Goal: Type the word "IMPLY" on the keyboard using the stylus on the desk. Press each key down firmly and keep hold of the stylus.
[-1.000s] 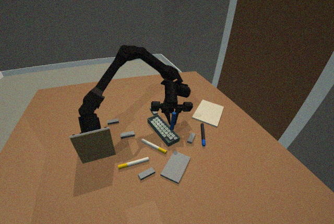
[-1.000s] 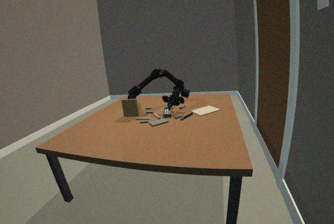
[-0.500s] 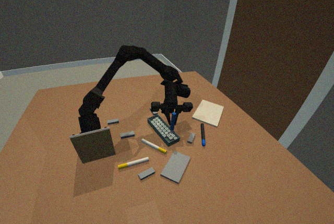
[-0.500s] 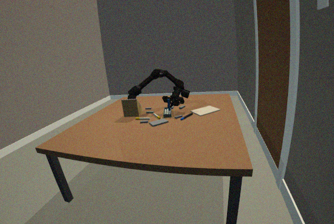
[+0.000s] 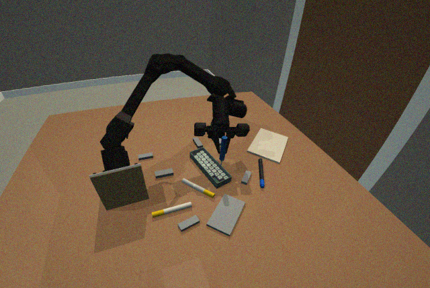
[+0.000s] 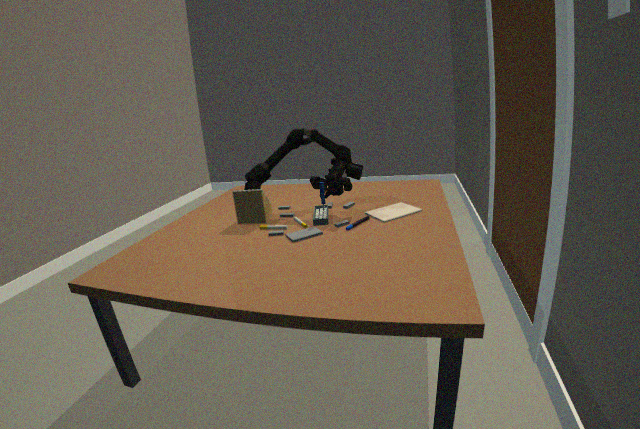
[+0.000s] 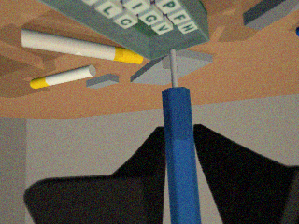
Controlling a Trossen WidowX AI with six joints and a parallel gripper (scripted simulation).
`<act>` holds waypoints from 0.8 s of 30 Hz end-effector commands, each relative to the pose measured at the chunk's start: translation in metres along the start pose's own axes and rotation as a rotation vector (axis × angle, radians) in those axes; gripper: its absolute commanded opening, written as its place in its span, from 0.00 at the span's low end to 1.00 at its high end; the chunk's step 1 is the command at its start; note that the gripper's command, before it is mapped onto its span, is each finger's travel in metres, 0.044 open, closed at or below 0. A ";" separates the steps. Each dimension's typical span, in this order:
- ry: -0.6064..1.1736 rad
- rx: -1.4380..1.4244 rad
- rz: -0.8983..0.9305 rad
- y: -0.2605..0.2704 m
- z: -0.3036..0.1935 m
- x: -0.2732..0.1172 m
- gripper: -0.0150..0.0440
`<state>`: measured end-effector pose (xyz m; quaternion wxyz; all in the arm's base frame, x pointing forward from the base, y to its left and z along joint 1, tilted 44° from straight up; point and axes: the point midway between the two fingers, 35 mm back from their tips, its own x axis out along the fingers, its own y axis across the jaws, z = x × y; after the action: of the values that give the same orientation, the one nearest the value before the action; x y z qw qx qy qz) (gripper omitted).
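Observation:
My gripper point(image 5: 222, 145) point(image 7: 178, 132) is shut on the blue stylus point(image 5: 223, 146) point(image 6: 322, 190) point(image 7: 179, 154), which points down with its thin metal tip forward. The dark green keyboard point(image 5: 222, 183) point(image 6: 320, 221) point(image 7: 145, 44) lies on the desk, its pale keys facing up. In the top view the tip shows beside the keyboard's right long edge. In the wrist view the tip overlaps the keyboard's lower wall, below the V and H keys. L, C, I, G, P and F also show there. The tip appears clear of the keys; its exact height cannot be told.
Two white-and-yellow pens point(image 5: 171, 209) point(image 7: 70, 45), a grey slab point(image 5: 226, 216) and several small grey blocks lie around the keyboard. A black pen point(image 5: 261, 170) and a cream pad point(image 5: 269, 144) lie to the right. An upright panel point(image 5: 119, 187) stands by the arm's base.

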<state>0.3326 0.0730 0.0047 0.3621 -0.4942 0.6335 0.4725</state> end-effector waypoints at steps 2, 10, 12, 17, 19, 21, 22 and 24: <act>0.000 0.001 0.000 0.000 0.000 0.000 0.36; 0.002 -0.002 0.001 0.019 -0.002 -0.002 0.25; 0.002 -0.004 0.001 0.026 -0.002 -0.003 0.25; 0.004 -0.006 0.001 0.039 -0.004 -0.003 0.25; 0.004 -0.006 0.001 0.039 -0.004 -0.003 0.25; 0.004 -0.006 0.001 0.039 -0.001 -0.002 0.25; 0.004 -0.006 0.002 0.039 0.002 0.000 0.25; 0.003 -0.006 0.002 0.040 0.009 0.004 0.25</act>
<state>0.2966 0.0755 0.0148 0.3594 -0.4970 0.6325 0.4730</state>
